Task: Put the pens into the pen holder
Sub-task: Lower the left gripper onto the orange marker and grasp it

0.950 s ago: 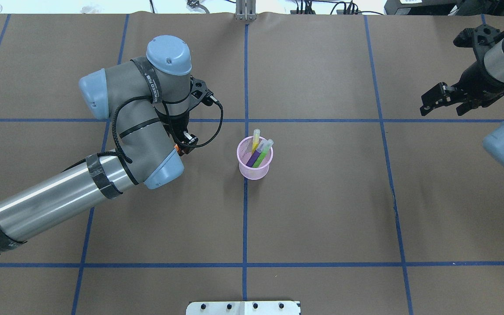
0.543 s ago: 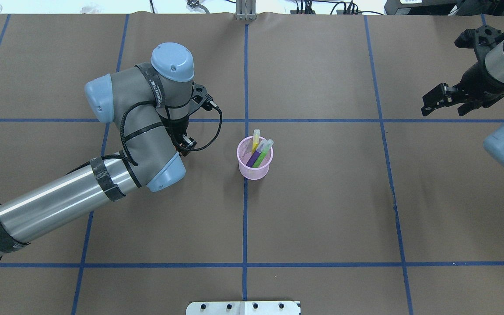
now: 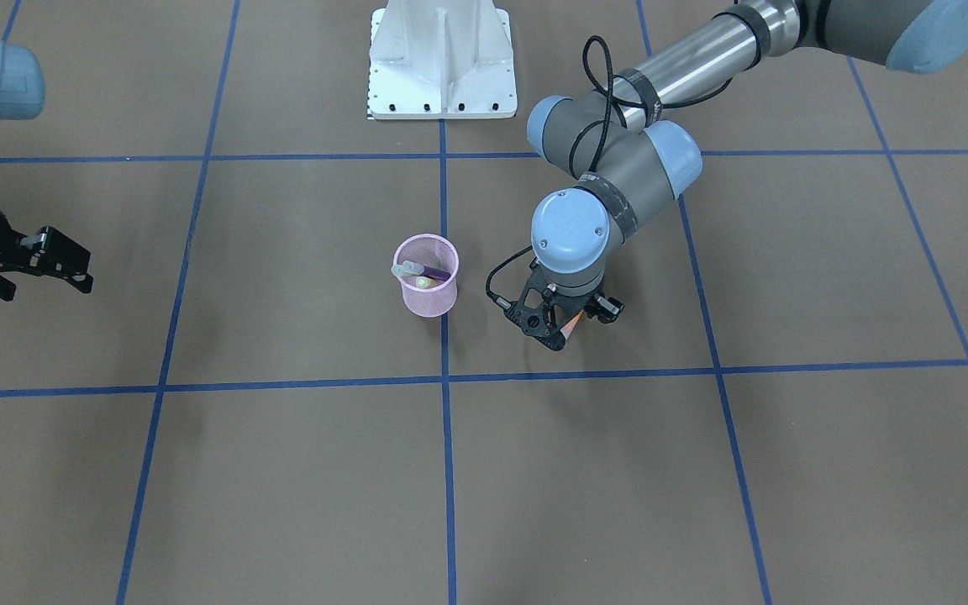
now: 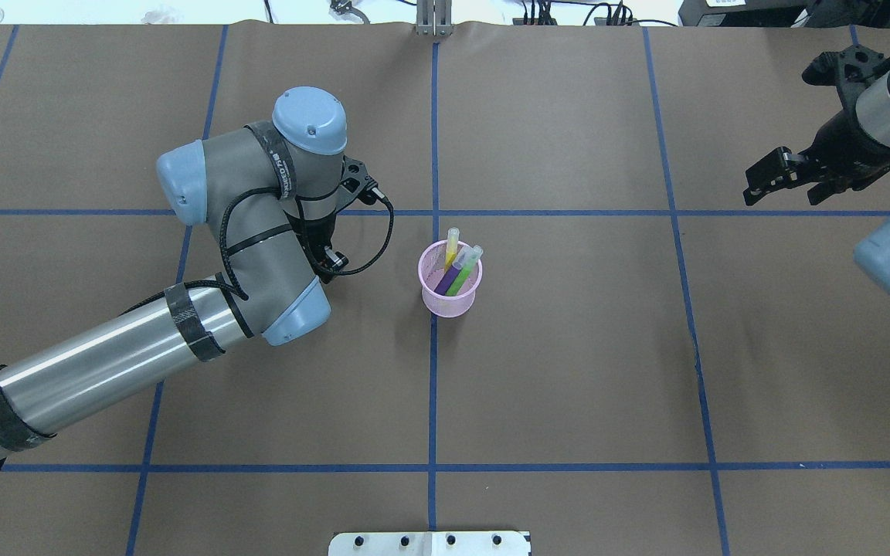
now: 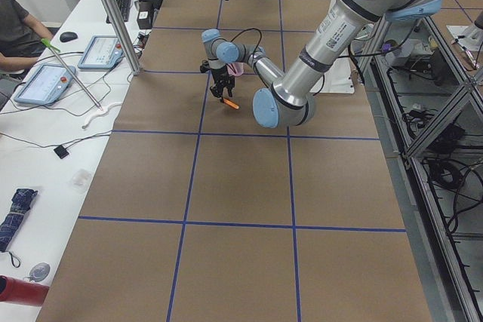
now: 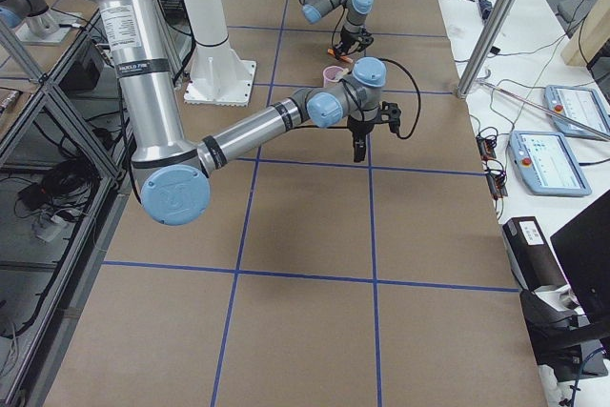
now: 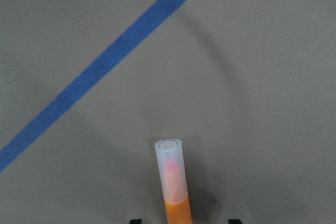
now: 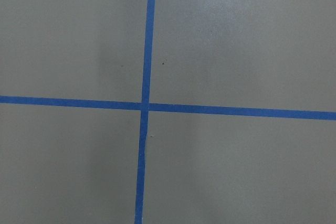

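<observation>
- The left gripper (image 3: pixel 568 324) is closing on the orange pen (image 7: pixel 173 184). The pen's pale see-through cap lies on the brown table (image 4: pixel 568 371).
- This gripper hangs near the pink mesh pen holder (image 4: pixel 450 287), on the robot's left of it and not touching it.
- The pen holder stands upright on a blue tape line (image 4: pixel 433 386). The yellow pen (image 4: pixel 452 247), purple pen (image 4: pixel 448 280) and green pen (image 4: pixel 461 279) lean inside it, caps up.
- The right gripper (image 4: pixel 786 176) is far off above the open table, its fingers spread with nothing between them.
- White lettering on the black band (image 4: pixel 284 166) of the left arm is too small to read.
</observation>
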Robot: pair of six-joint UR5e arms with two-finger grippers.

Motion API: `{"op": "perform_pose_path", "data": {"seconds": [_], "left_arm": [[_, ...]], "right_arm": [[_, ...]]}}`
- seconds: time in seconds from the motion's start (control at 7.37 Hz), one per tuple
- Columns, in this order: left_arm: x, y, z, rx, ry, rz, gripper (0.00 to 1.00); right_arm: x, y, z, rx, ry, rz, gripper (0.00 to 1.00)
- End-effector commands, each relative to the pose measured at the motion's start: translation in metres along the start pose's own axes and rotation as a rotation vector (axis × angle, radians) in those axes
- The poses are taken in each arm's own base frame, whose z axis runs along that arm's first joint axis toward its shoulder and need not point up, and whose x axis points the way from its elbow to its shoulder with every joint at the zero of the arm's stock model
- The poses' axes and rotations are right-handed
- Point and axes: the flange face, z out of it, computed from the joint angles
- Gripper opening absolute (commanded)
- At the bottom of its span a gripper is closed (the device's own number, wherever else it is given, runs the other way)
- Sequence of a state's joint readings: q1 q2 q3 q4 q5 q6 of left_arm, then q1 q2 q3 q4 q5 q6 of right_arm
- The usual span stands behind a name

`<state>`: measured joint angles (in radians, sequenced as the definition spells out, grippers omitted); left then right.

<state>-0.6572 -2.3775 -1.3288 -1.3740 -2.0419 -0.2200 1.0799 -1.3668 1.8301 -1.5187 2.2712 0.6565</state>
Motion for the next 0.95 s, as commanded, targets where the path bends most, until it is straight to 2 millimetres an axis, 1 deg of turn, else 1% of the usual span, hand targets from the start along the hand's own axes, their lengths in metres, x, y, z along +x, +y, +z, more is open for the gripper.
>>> {"op": "perform_pose_path", "data": {"seconds": [0.0,0.14,0.27,0.41,0.54,0.68,0.81], "left_arm": [[-0.0004,-0.0002,0.0037,-0.007,-0.005,0.002,0.57],[-0.0005,-0.0002,0.0037,-0.006,-0.007,0.004,0.56],[-0.0019,-0.0003,0.0037,-0.007,-0.008,0.002,0.47],[-0.0026,0.0001,0.0046,-0.008,-0.009,0.003,0.22],[-0.0033,0.0007,0.0057,-0.01,-0.01,0.001,0.13],[-0.0026,0.0005,0.0044,-0.01,-0.01,0.0,0.01],[-0.0032,0.0002,0.0007,-0.006,-0.01,-0.008,0.0]], "right_arm": [[0.0,0.0,0.0,0.0,0.0,0.0,0.98],[0.0,0.0,0.0,0.0,0.0,0.0,0.98],[0.0,0.0,0.0,0.0,0.0,0.0,0.98],[0.0,0.0,0.0,0.0,0.0,0.0,0.98],[0.0004,-0.0002,0.0006,-0.001,0.0,-0.001,0.98],[0.0004,-0.0002,0.0006,-0.001,0.0,-0.001,0.98],[-0.0009,-0.0003,-0.0004,0.0,-0.002,-0.002,0.98]]}}
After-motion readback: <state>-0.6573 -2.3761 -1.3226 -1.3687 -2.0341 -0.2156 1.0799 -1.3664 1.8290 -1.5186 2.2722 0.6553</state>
